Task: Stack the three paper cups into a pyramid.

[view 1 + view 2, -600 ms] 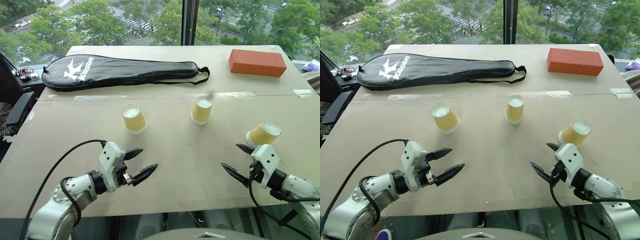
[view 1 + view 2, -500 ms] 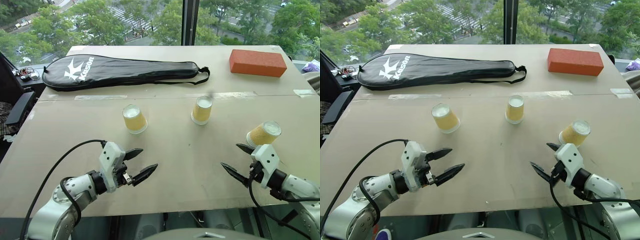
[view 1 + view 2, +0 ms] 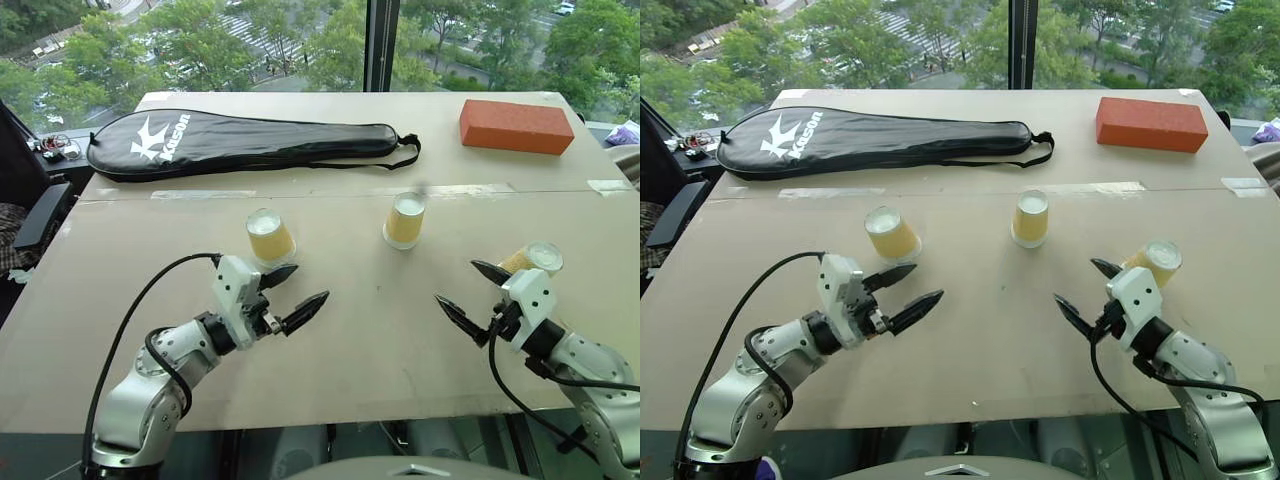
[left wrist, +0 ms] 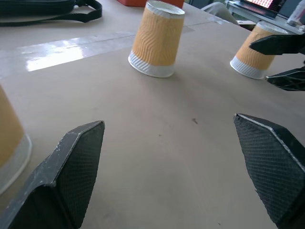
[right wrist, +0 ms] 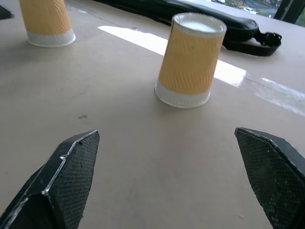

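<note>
Currently I hold both the left gripper [image 3: 296,287] and right gripper [image 3: 463,290] spread, empty; approach each cup [image 3: 269,236] squarely at mid-height.

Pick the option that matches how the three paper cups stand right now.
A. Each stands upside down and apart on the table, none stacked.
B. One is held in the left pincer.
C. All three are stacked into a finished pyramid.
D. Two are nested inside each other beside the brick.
A. The left cup, middle cup and right cup each rest rim-down on the table, spaced apart, and the left pincer is open and empty.
</note>
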